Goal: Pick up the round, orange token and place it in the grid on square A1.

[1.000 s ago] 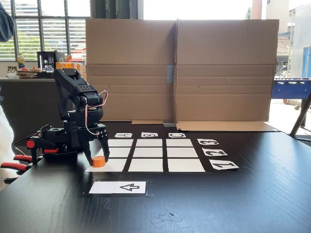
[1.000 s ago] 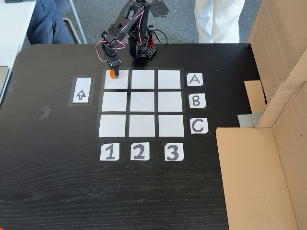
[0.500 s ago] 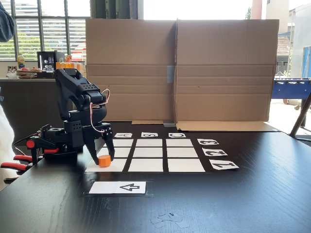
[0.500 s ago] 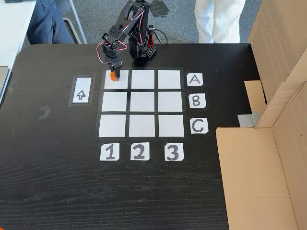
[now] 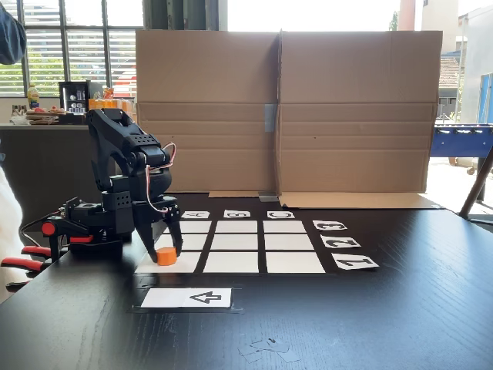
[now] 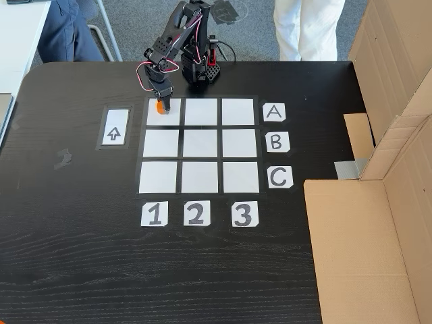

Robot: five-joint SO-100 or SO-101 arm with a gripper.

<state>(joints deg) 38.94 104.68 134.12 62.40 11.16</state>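
The gripper (image 5: 162,248) stands closed on the round, orange token (image 5: 166,256), its fingers straddling it low over square A1 (image 6: 164,113), the corner cell of the grid (image 6: 200,145) nearest the arm. The token looks down on, or barely above, the paper. Risk as I judge it: opening while a finger drags could nudge it toward the arrow card (image 6: 114,128) side edge. Compared with half a second ago, it sits slightly further onto the square

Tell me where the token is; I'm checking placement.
In both fixed views the token sits on square A1, between the gripper's fingers.
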